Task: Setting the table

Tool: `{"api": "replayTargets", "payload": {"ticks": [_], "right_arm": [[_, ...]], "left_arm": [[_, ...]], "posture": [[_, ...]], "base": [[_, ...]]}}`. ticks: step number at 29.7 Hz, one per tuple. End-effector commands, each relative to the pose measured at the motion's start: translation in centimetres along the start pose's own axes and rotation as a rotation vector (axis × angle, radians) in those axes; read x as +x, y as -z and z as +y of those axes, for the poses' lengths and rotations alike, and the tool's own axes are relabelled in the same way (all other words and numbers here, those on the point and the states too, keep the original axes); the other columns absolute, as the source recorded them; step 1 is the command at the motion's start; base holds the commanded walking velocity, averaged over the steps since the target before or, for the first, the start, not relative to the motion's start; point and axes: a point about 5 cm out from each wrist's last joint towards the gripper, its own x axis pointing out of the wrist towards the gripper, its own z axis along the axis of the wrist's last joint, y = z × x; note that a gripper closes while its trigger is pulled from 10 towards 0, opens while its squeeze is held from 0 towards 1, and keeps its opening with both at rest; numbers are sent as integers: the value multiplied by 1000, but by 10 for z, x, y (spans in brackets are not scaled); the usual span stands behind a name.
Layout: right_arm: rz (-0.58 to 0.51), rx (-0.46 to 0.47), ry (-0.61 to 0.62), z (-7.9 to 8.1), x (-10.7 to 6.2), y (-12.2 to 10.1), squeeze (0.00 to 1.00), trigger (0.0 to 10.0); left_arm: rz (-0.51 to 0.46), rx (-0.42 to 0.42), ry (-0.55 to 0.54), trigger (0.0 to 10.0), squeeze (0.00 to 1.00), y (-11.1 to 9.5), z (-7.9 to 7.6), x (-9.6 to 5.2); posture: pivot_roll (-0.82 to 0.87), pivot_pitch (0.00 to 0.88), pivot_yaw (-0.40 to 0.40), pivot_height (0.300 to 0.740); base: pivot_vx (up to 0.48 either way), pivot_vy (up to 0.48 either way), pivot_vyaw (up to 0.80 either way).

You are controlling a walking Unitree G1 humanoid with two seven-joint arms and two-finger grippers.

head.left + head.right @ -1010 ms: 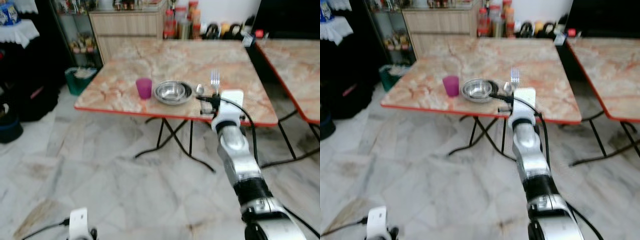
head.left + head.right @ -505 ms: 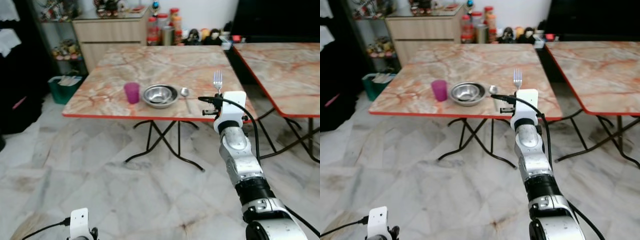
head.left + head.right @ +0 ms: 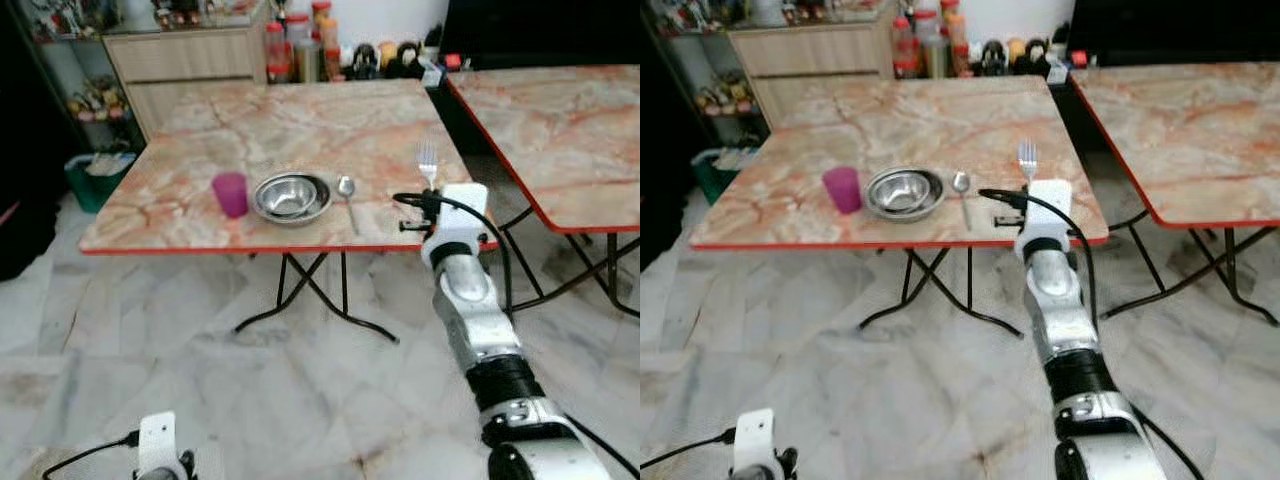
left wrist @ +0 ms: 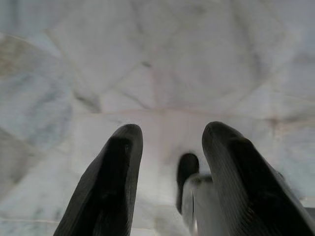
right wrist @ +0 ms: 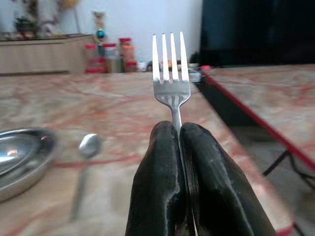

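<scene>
A marble-topped folding table (image 3: 330,120) with a red edge carries a purple cup (image 3: 230,193), a steel bowl (image 3: 291,196) and a spoon (image 3: 347,192) in a row near its front edge. My right gripper (image 5: 179,135) is shut on a silver fork (image 5: 170,73), tines upright. It hovers over the table's front right corner, to the right of the spoon (image 5: 84,157). The fork (image 3: 427,164) rises above the white wrist. My left gripper (image 4: 170,162) hangs open low over the marble floor.
A second marble table (image 3: 560,130) stands close on the right, with a narrow gap between the two. Behind are a wooden cabinet (image 3: 190,60), jars and bottles (image 3: 300,55), and a green bin (image 3: 95,175) at the left. Folding legs (image 3: 320,290) cross under the table.
The whole picture has shifted as the camera moved; the table now sits further left in view. The right gripper still holds the fork upright near the table's front right corner.
</scene>
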Motion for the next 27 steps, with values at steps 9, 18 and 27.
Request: {"api": "replayTargets", "payload": {"ticks": [9,18,27], "right_arm": [[-31,-24,-86,22,1,-9,0,10000],[-23,-3,-73,18,1,-8,0,10000],[33,14,-23,15,-1,1,0,10000]], "left_arm": [[6,5,-32,10000,0,-1,11,0],[5,4,-32,10000,0,-2,9,0],[3,4,-31,10000,0,-2,9,0]], "posture": [[20,0,35,740],[18,0,36,740],[16,0,34,740]], "base": [[380,0,101],[381,0,154],[380,0,0]]}}
